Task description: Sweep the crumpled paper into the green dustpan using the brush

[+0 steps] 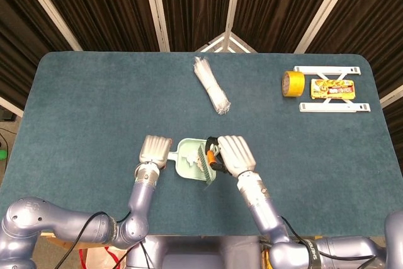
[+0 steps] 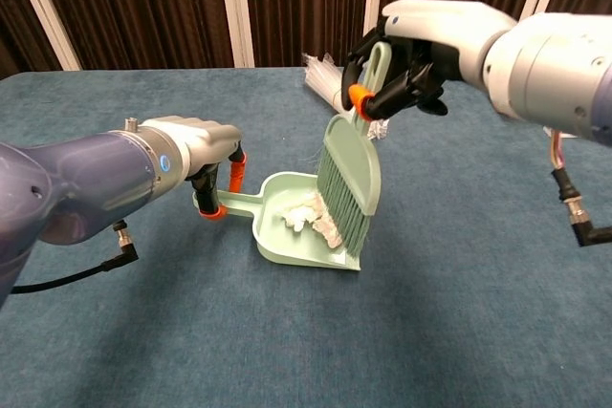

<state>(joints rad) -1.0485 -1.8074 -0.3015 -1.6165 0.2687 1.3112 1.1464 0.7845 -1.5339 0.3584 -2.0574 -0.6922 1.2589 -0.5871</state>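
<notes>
Just below the centre of the chest view, our left hand (image 2: 196, 155) grips the handle of the green dustpan (image 2: 287, 226), and our right hand (image 2: 411, 54) grasps the brush (image 2: 346, 183). The crumpled paper (image 2: 308, 219) lies inside the pan against the bristles. We hold the pan flat and draw the bristles deeper toward its back wall.

Dustpan (image 2: 287, 236) & brush (image 2: 352, 164): smooth matt green plastic. Paper (image 2: 304, 218): white, crumpled. Desk (image 2: 459, 312): fuzzy teal cloth. Hands' shells, e.g. right hand (image 2: 421, 40): glossy.
</notes>
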